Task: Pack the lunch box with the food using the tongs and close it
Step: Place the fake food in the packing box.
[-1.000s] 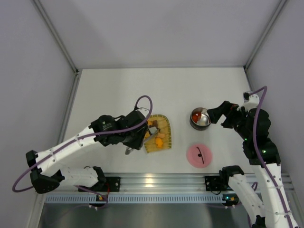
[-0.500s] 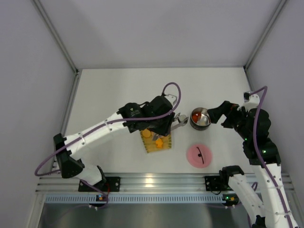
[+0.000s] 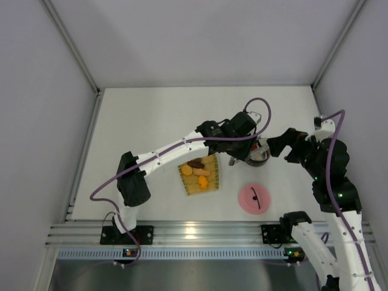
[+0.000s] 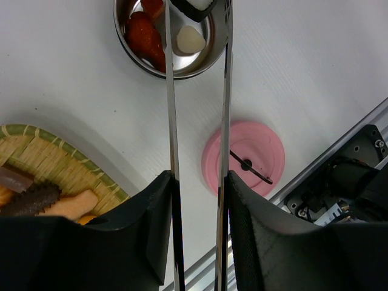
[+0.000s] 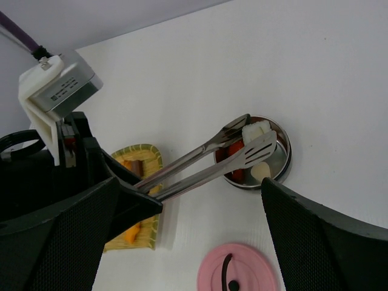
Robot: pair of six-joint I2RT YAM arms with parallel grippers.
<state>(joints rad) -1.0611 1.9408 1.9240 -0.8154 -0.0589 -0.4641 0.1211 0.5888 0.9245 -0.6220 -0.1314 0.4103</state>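
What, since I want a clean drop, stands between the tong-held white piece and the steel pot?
Nothing visible: the white piece hangs in the tongs right over the open pot; the pink lid lies aside.

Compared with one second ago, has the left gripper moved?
Yes. The left gripper, shut on the tongs, went right, from the yellow tray's left edge across to the lunch box.

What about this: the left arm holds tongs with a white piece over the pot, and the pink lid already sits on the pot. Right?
No: the pink lid lies on the table beside the pot, as the left wrist view shows. The rest holds.
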